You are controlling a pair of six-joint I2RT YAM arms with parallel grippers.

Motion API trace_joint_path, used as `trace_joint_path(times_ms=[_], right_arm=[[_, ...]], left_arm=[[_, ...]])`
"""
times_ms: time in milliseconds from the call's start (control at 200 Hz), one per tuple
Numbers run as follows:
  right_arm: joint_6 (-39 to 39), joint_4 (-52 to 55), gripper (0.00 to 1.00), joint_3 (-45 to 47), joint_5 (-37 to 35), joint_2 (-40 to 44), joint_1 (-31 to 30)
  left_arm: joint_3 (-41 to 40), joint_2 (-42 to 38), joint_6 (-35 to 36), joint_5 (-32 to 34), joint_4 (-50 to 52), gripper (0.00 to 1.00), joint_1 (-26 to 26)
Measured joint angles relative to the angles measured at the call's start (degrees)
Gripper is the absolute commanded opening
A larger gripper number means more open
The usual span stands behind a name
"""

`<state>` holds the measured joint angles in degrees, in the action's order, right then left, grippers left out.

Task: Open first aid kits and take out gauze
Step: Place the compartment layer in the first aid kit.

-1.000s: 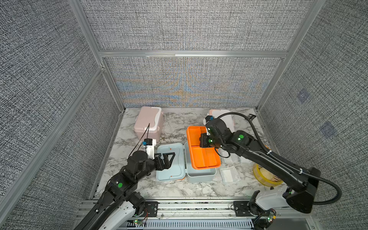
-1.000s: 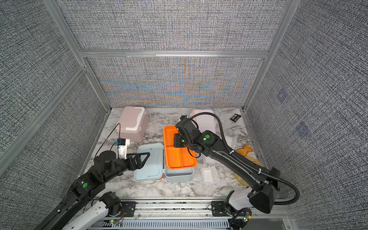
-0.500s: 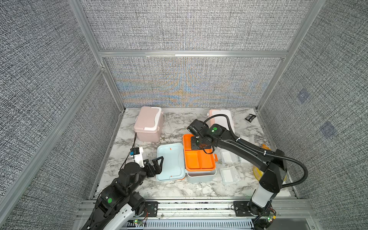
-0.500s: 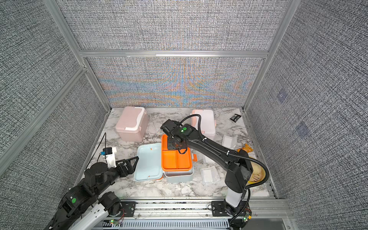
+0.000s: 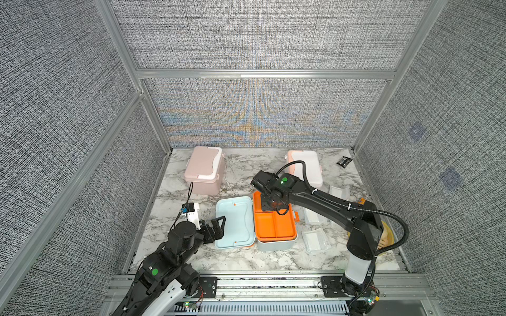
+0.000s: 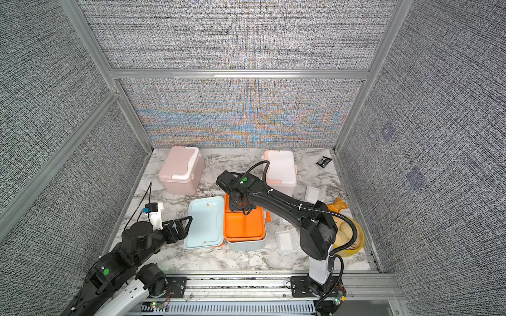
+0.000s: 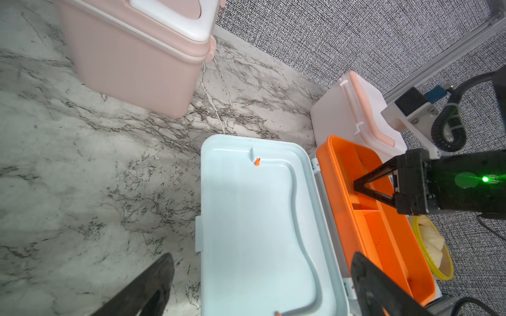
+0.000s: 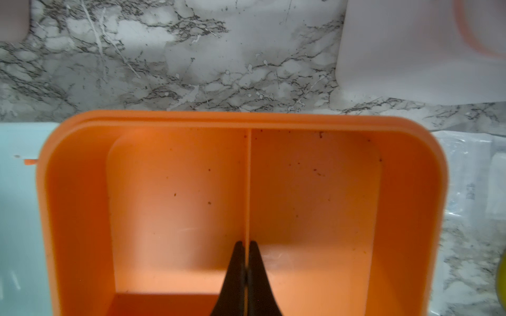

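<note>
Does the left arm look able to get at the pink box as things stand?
Probably yes: the left tool is open and empty, and only bare table lies between it and the pink box.

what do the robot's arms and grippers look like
Both are black with a white base link and a green dot. The left arm carries a white camera mount and thin black wire; the right arm a ribbed black hose. The left gripper and right gripper have black triangular fingers.

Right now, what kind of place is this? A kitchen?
Probably a robot test booth, not a kitchen: grey woven wall panels in aluminium frames close it in, and the left arm and right arm are mounted to a metal rail.
</note>
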<state>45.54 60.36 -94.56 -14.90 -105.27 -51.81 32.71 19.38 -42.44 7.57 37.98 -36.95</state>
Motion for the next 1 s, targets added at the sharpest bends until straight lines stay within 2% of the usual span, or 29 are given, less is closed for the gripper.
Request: trace_joint_path(times_ms=[305,906,1001], right_arm=[[0.55,1.27,0.00,1.27,-1.51,1.25,-0.39],[0.98,-3.76,0.00,3.63,1.95,0.57,-0.28],[1.36,-3.72,0.27,4.20,1.90,1.01,-0.15]], left_arm=[[-0.20,0.48,-0.02,-0.02,-0.24,1.00,0.02],[-0.79,0.55,-0.24,0.04,-0.68,1.00,0.02],[-1.05,0.74,-0.24,0.35,-0.81,1.00,0.02]])
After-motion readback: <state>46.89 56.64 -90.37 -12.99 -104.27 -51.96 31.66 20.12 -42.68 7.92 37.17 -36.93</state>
